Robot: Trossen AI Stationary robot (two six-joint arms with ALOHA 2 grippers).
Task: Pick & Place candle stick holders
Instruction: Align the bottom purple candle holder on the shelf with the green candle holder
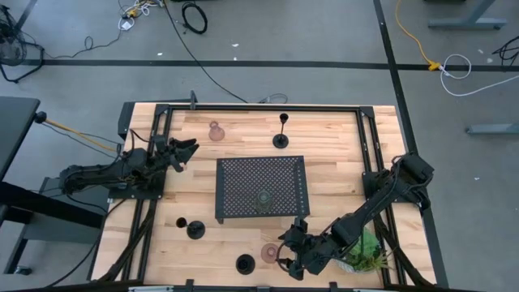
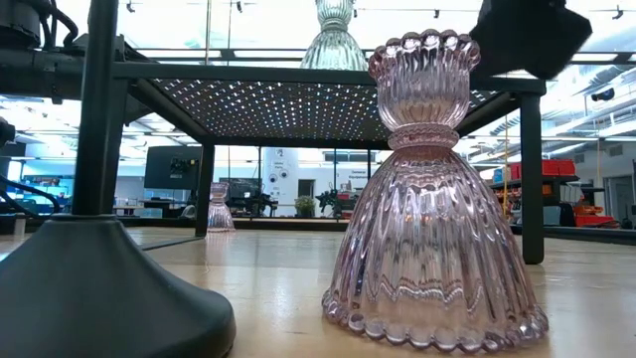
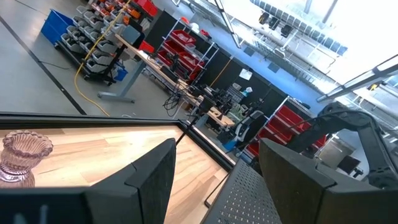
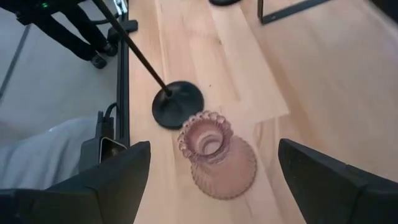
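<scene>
Wooden table (image 1: 324, 146) carrying a black perforated tray (image 1: 243, 174) on legs at its middle, with an olive-green glass holder (image 1: 264, 199) standing on the tray near its front edge. Right gripper (image 1: 285, 254) low over the table's front edge, jaws spread wide and empty, hovering just above a pink glass holder (image 1: 270, 253) that stands upright on the wood; seen through the right wrist camera, that same pink holder (image 4: 216, 155) sits between the two dark fingers (image 4: 112, 180), not touched by either, with a black disc-base holder (image 4: 177, 102) just beside it, stem tilting away. Same black holder (image 1: 245, 264) close to the front edge in the overhead picture. From table height, the pink holder (image 2: 432, 189) fills the foreground beside a black base (image 2: 99, 288), in front of the tray's perforated deck (image 2: 288, 104). Two more black holders: one (image 1: 195, 229) toward the front left corner with a small dark piece (image 1: 181, 222) just beside it, another (image 1: 280, 139) upright near the back edge. A second pinkish glass holder (image 1: 216, 131) near the back edge, left of centre, visible too past the left fingers (image 3: 149, 180) as a ribbed cup (image 3: 22, 158). Left gripper (image 1: 188, 152) raised at the table's left side, jaws apart, holding nothing. Leafy green plant (image 1: 365, 251) at the front right corner, beside the right arm.
</scene>
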